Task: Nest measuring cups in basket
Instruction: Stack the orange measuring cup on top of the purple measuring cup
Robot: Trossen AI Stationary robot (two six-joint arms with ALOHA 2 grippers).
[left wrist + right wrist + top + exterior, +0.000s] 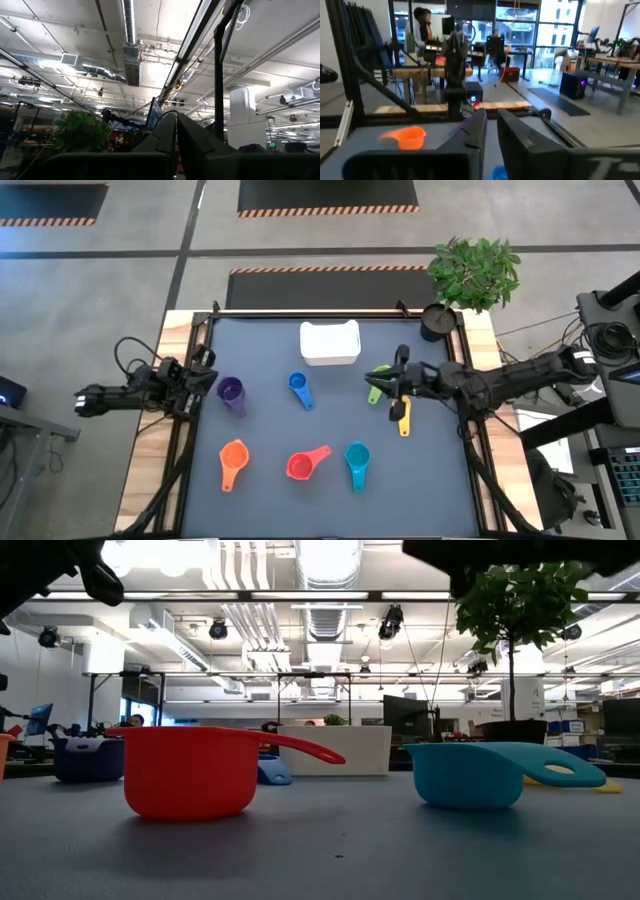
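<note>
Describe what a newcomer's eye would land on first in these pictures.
Bright measuring cups dot the dark table: purple cup, blue cup, orange cup, red cup, teal cup. The white basket sits at the far edge. The right tool hovers by the green cup and yellow cup.

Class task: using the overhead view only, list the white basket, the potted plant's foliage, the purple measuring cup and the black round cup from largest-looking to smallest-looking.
1. Plant foliage
2. White basket
3. Purple measuring cup and black round cup: these look about alike, so they are left unranked.
</note>
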